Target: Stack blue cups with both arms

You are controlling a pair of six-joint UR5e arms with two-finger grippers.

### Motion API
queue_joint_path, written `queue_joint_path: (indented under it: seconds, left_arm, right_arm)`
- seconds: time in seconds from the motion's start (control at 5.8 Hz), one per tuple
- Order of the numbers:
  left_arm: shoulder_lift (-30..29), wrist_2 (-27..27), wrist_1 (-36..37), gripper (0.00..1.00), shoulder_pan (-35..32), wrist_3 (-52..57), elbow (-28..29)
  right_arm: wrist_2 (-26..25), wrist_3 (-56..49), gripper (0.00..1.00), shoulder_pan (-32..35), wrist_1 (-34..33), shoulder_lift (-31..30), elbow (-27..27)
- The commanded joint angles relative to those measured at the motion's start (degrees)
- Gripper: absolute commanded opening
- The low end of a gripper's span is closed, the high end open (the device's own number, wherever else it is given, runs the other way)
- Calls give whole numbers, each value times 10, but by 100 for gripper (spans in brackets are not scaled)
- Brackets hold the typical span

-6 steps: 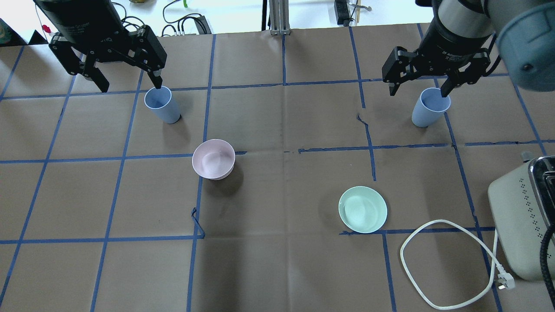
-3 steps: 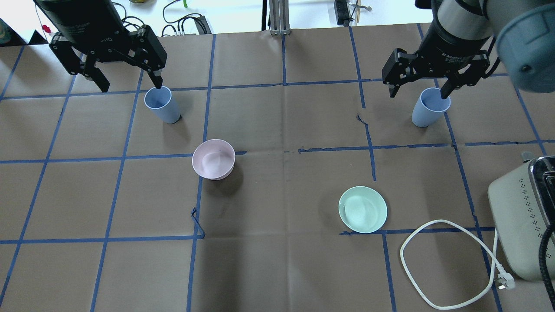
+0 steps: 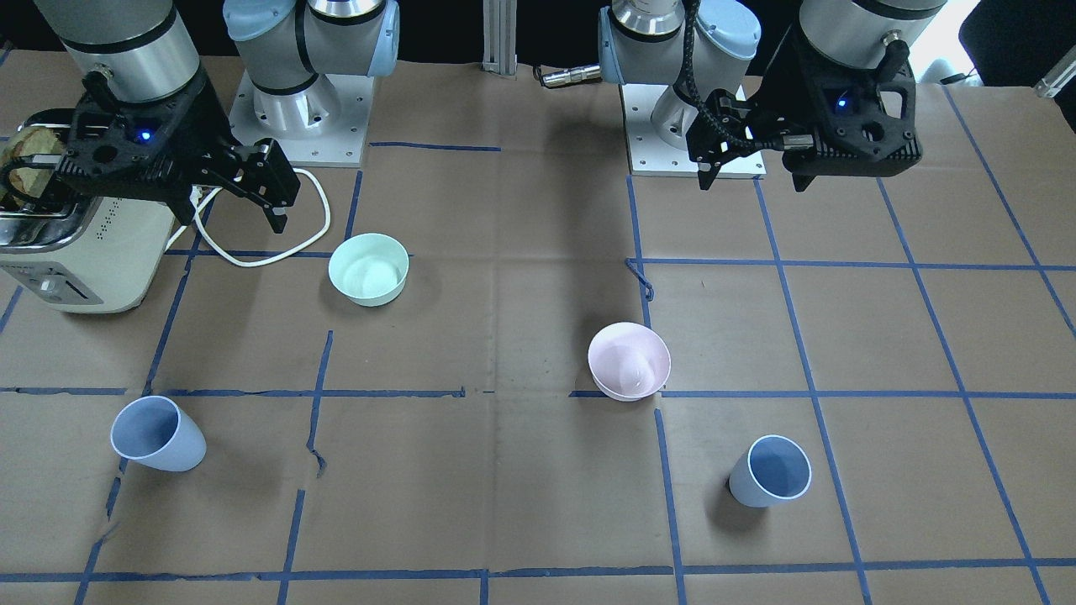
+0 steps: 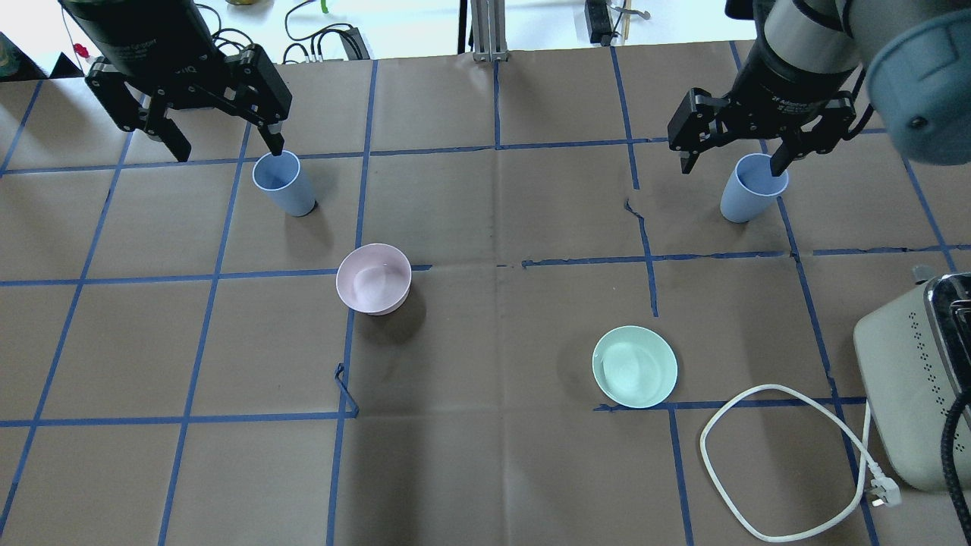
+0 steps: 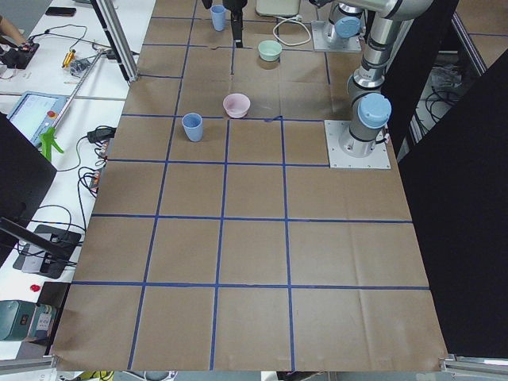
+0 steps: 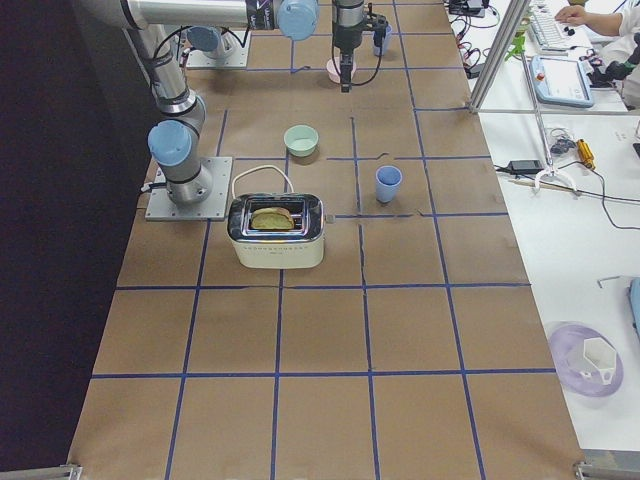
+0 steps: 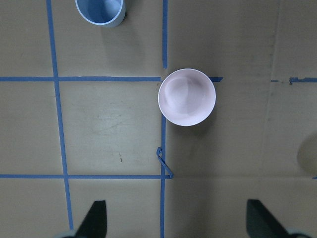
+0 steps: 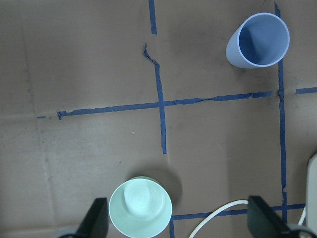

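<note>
We see the left tool [image 4: 227,148] spread wide and holding nothing. It points straight down from a raised wrist, high over the worktop [image 4: 485,470]. The right tool [image 4: 732,163] is likewise spread and empty, hanging downward at a similar height. Both cups stand upright on the worktop, farther from the robot's base than the tools and well apart. The left cup [image 4: 284,186] is beyond the pink bowl [image 4: 373,278], and the right cup [image 4: 747,189] is beyond the green bowl [image 4: 634,366].
</note>
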Motion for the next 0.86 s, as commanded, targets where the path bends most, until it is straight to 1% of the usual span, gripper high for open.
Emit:
queue_joint_path:
  seconds: [0.0, 0.17, 0.34, 0.52, 0.69]
  left_arm:
    - [-12, 1, 1, 99, 1, 11, -2]
    - [-49, 0, 51, 98, 6, 14, -2]
    - [-93, 3, 88, 98, 9, 19, 9]
    - [-125, 6, 164, 98, 22, 45, -6]
    - [-163, 7, 224, 98, 31, 51, -17]
  right_arm:
    - [-2, 3, 100, 0, 7, -4, 2]
    - [2, -4, 100, -13, -3, 2, 4]
    - [3, -122, 100, -73, -41, 12, -2]
    - [19, -243, 100, -169, -73, 50, -16]
    - [41, -295, 100, -199, -79, 103, -72]
